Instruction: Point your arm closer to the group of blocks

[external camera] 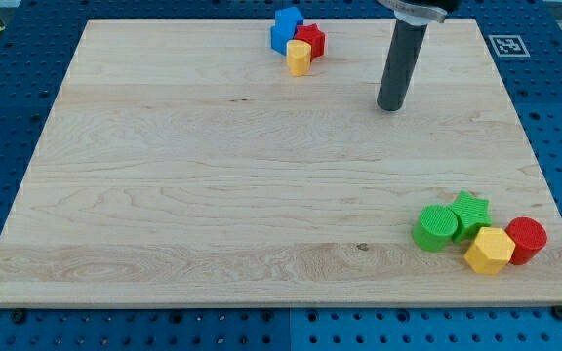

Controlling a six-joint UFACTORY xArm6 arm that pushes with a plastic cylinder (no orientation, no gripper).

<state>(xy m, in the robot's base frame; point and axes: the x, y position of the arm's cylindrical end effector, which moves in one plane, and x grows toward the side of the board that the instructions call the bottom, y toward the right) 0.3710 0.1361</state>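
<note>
My tip [391,105] is at the end of a dark rod near the view's top, right of centre, on the wooden board [213,195]. To its left, at the top edge, sit a blue block [285,28], a red star [311,39] and a small yellow block [300,58], touching one another. At the view's bottom right is a second group: a green cylinder [436,228], a green star [470,213], a yellow hexagonal block [489,251] and a red cylinder [527,240], packed together. My tip touches no block.
A blue pegboard table [8,58] surrounds the board. A black-and-white marker tag [507,44] sits at the board's top right corner.
</note>
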